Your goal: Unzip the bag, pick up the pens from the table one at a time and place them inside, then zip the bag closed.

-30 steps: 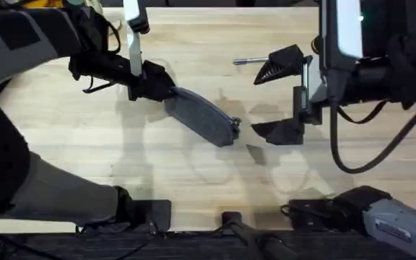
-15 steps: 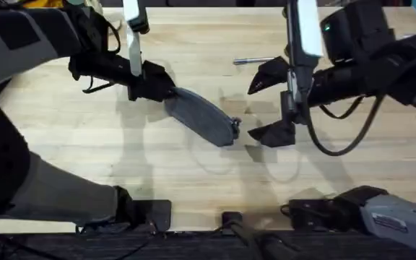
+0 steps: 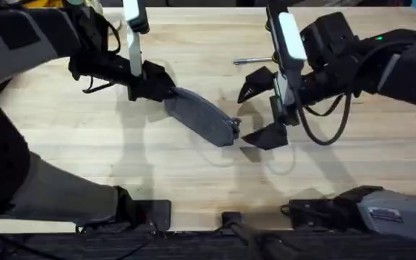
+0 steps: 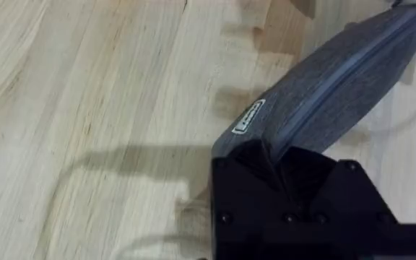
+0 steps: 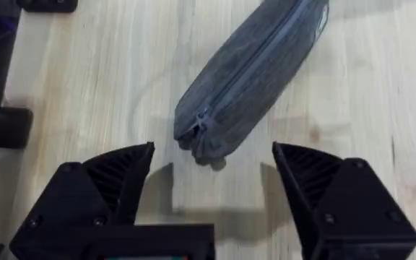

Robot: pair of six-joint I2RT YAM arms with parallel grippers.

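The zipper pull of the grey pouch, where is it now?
In the right wrist view, the zipper pull sits at the pouch end nearest the open right gripper, just ahead of its jaws.

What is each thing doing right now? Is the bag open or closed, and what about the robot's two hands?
bag: zipped closed, lying flat on the table, one end clamped by the left gripper.
left gripper: shut on the bag's end.
right gripper: open wide, just off the bag's zipper-pull end, not touching it.
pen: silvery, lying flat on the table behind the right gripper.
table: pale wood.
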